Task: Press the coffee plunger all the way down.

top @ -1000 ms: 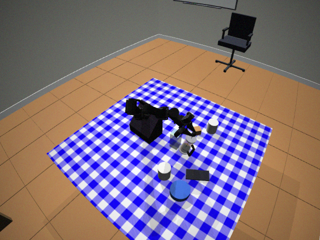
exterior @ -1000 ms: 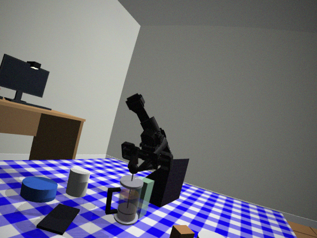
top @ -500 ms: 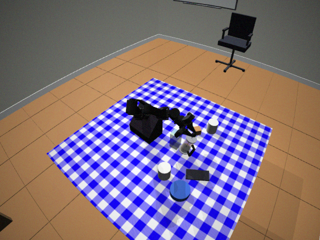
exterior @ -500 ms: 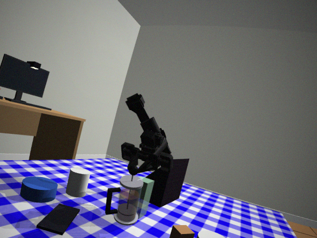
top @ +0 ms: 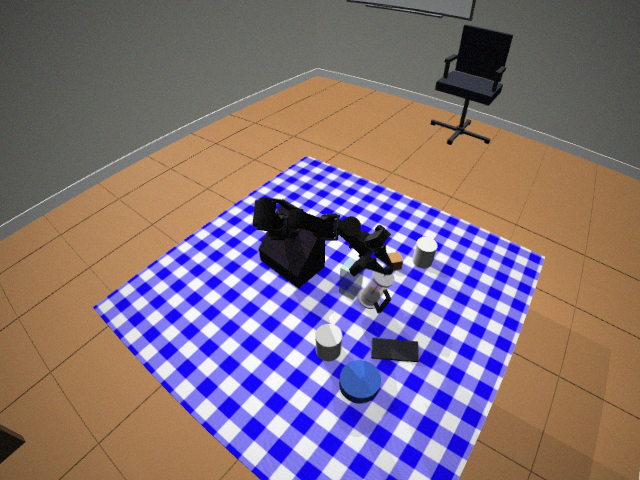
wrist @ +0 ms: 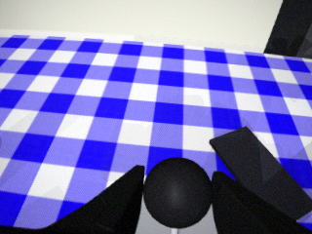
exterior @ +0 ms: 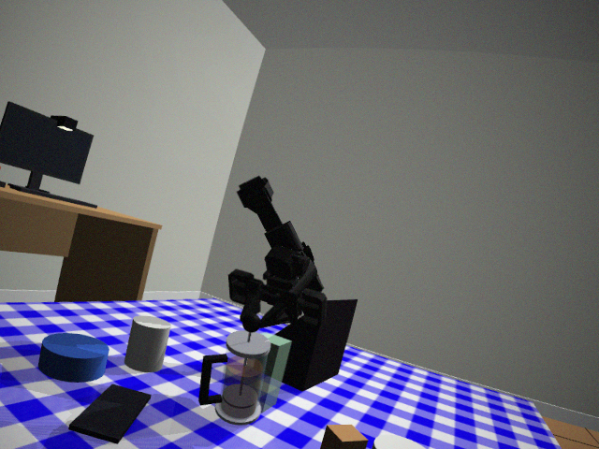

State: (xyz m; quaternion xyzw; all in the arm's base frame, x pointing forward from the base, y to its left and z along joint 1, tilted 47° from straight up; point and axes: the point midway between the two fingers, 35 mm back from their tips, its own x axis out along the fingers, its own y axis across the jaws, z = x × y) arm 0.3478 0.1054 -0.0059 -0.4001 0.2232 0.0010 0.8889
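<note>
The coffee press (top: 371, 296) (exterior: 243, 374) stands upright on the checked cloth, a clear glass with a grey lid (exterior: 248, 342) and a black handle (exterior: 206, 379). My gripper (top: 387, 269) (exterior: 250, 321) (wrist: 177, 176) is shut on the round black plunger knob, one finger on each side of it in the wrist view. The knob is a little above the lid, with a short piece of thin rod showing between them. Inside the glass the plunger disc sits low, above the base. Most of the glass is hidden in the wrist view.
A pale green block (top: 351, 279) (exterior: 277, 362) stands close beside the press. An orange block (top: 394, 260) (exterior: 345, 434), white cylinders (top: 425, 253) (top: 328, 343) (exterior: 147, 345), a blue disc (top: 360, 381) (exterior: 72, 359) and a flat black slab (top: 394, 350) (exterior: 110, 412) (wrist: 263, 171) stand or lie around.
</note>
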